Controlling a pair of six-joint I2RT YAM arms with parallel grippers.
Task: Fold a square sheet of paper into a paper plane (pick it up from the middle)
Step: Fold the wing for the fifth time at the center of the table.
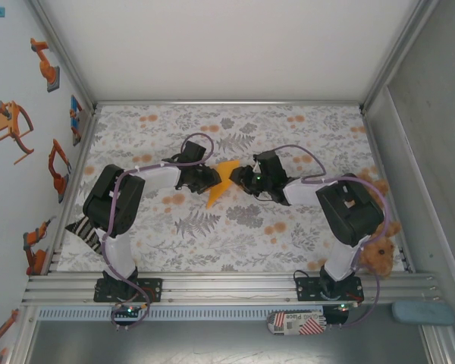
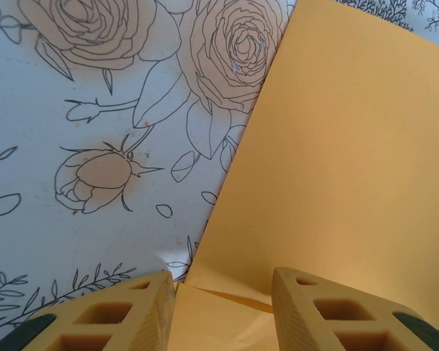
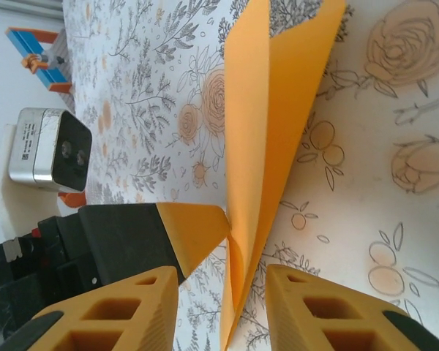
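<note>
Top external: part-folded paper mid table, betw. left tool and right tool. Both tools spread, fingers astride paper. Rt wrist: one flap stands up.

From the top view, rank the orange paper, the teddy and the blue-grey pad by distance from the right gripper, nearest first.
1. orange paper: mid-table, at the tips of the right gripper.
2. teddy: table's near right corner.
3. blue-grey pad: beyond the rail, bottom right.
</note>
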